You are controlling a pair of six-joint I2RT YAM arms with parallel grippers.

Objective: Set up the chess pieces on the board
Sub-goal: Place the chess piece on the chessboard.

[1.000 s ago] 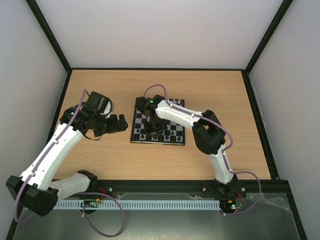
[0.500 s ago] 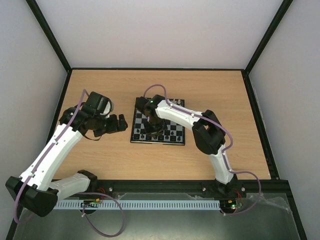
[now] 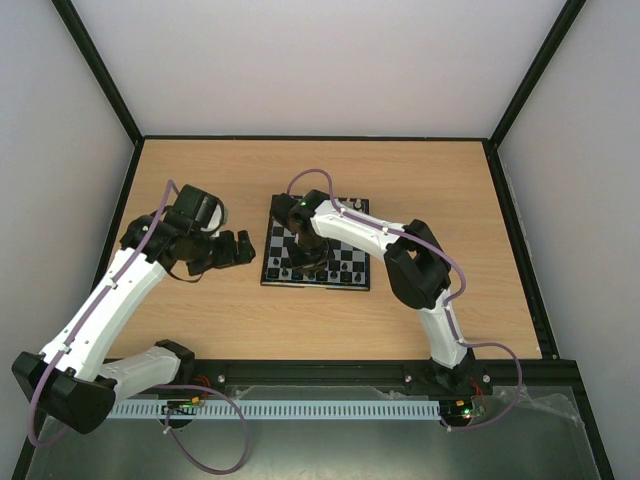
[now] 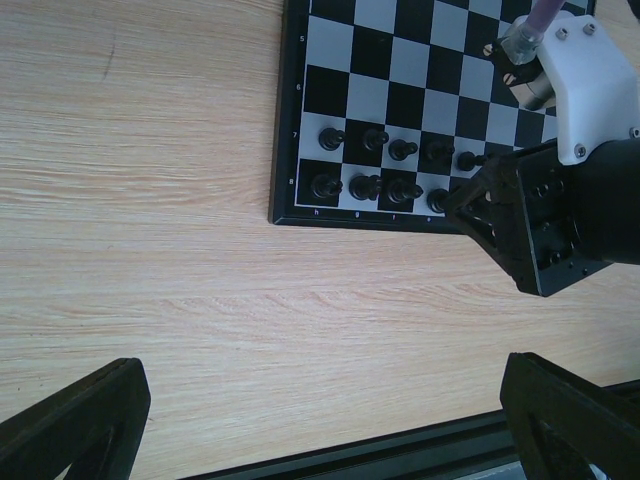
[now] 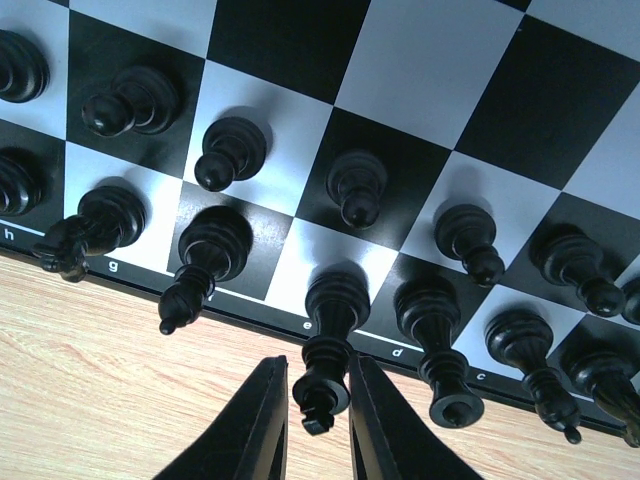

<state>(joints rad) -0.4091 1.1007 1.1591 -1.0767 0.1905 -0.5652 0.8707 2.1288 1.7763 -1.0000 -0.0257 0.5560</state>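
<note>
Nearest to me, my left hand [image 4: 320,430] hangs over the bare bench [image 4: 150,200] just left of the board [image 4: 335,40], its fingers wide apart and holding nothing. A little further, my right hand [image 5: 315,368] is low over the near edge of the board, and its two fingers stand close together on both sides of the head of the black king [image 5: 336,300]. Whether they press the head or only flank it, I cannot tell from the wrist view. I judge that the step in hand is the placing of this king on its square in the near rank, over the letter e. The king stands with its base on that square, its long axis is vertical, and its cross points up toward my hand. The next move, I think, calls for fingers fully apart and a straight lift. The queen [image 5: 432,318] on one side and the bishop [image 5: 207,250] on the other are just beside the king, so a sideways pull could knock them down. Behind this rank the black pawns [image 5: 355,185] stand upright in their own row. Beyond them the squares I can see are bare, and my right arm hides part of the far side. The board itself lies flat, a little turned against the bench edge.
</note>
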